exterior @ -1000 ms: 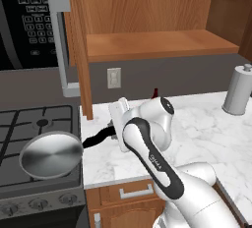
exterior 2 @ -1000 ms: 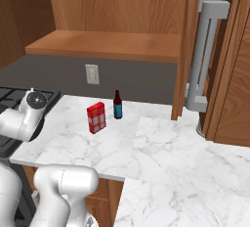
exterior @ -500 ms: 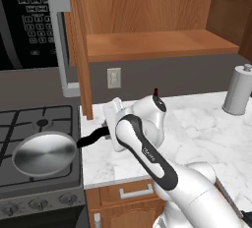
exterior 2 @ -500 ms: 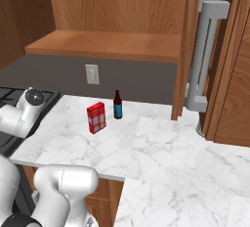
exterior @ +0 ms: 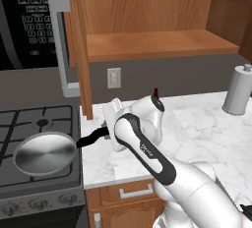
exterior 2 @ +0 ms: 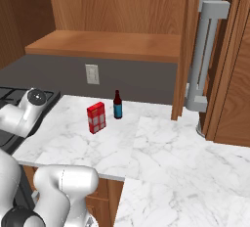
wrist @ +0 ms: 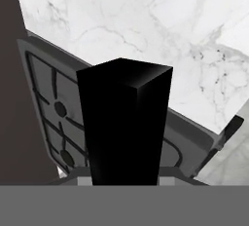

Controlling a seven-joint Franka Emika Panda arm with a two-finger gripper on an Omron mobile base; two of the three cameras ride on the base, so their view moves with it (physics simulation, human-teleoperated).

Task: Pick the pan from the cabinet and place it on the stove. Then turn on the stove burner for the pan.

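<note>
Now pincer [exterior: 107, 132] is pinching pan [exterior: 45, 153] by its black handle | pan is sitting over stove [exterior: 29, 124], left of pincer | counter [exterior: 197, 124] beside.

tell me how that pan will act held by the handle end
The pan looks like rigid metal, so it probably won't flex. With the claw out on the long black handle, the bowl likely droops or twists. Its smooth base may slide on the stove grates.
</note>
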